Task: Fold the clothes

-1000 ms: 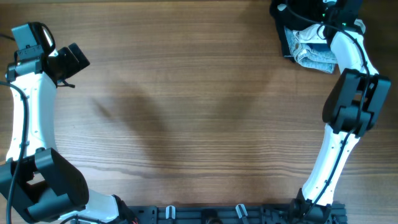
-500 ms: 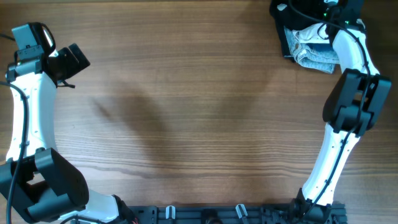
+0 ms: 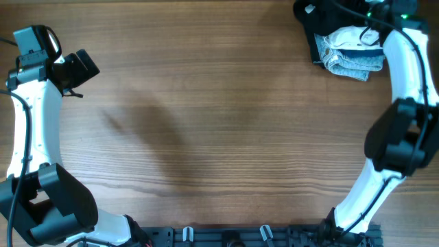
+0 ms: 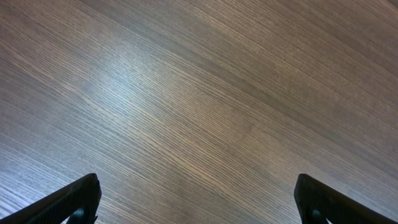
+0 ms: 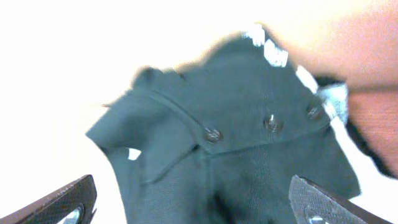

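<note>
Wood-grain table (image 3: 219,103), far right corner: dark garment (image 5: 249,168) is found crumpled beside a pale cloth (image 3: 346,41), with snap studs (image 5: 267,123) set along one seam. It is judged light, limp and easily bunched, and is best pinched at a hem or seam edge so that one layer is lifted. Right gripper (image 5: 193,205) is spread wide over it with nothing gripped, and left gripper (image 4: 199,199) is likewise spread over bare wood.

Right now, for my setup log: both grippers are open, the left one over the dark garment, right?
No: the left wrist view shows the left gripper over bare table; the right gripper is over the dark garment. Both are open.
</note>
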Action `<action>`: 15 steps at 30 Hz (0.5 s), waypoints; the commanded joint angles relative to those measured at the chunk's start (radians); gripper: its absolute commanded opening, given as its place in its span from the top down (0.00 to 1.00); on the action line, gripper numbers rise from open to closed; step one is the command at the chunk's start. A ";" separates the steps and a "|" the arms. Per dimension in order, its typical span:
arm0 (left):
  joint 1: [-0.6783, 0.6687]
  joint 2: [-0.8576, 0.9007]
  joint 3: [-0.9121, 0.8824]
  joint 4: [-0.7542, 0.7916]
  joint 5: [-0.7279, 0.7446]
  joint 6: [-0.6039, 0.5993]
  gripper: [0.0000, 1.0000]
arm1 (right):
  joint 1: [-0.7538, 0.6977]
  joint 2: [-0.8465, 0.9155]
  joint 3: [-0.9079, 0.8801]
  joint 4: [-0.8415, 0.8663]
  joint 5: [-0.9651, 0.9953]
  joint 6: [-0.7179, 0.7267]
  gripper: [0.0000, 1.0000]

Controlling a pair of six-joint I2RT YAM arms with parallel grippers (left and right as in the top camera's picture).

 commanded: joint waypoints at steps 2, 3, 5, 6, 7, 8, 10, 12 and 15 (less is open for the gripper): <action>0.000 0.012 0.006 0.000 0.013 0.009 0.00 | 0.016 -0.197 -0.008 -0.051 -0.045 -0.016 0.00; 0.000 0.012 0.006 0.000 0.013 0.009 0.00 | 0.023 -0.234 -0.008 -0.071 -0.065 -0.017 0.00; 0.000 0.012 0.006 0.000 0.013 0.009 0.00 | 0.045 -0.319 -0.008 -0.126 -0.099 -0.017 0.00; 0.000 0.012 0.006 0.000 0.013 0.009 0.00 | 0.058 -0.367 -0.008 -0.163 -0.111 -0.017 0.00; 0.000 0.012 0.006 0.000 0.013 0.009 0.00 | 0.074 -0.415 -0.008 -0.207 -0.121 -0.017 0.00; 0.000 0.012 0.006 0.001 0.013 0.009 0.00 | 0.090 -0.466 -0.008 -0.257 -0.131 -0.014 0.00; 0.000 0.012 0.006 0.000 0.013 0.009 0.00 | 0.128 -0.557 -0.008 -0.354 -0.159 0.018 0.00; 0.000 0.012 0.006 0.000 0.013 0.009 0.00 | 0.163 -0.629 -0.008 -0.425 -0.171 0.077 0.00; 0.000 0.012 0.006 0.001 0.013 0.009 0.00 | 0.214 -0.737 -0.008 -0.517 -0.170 0.170 0.00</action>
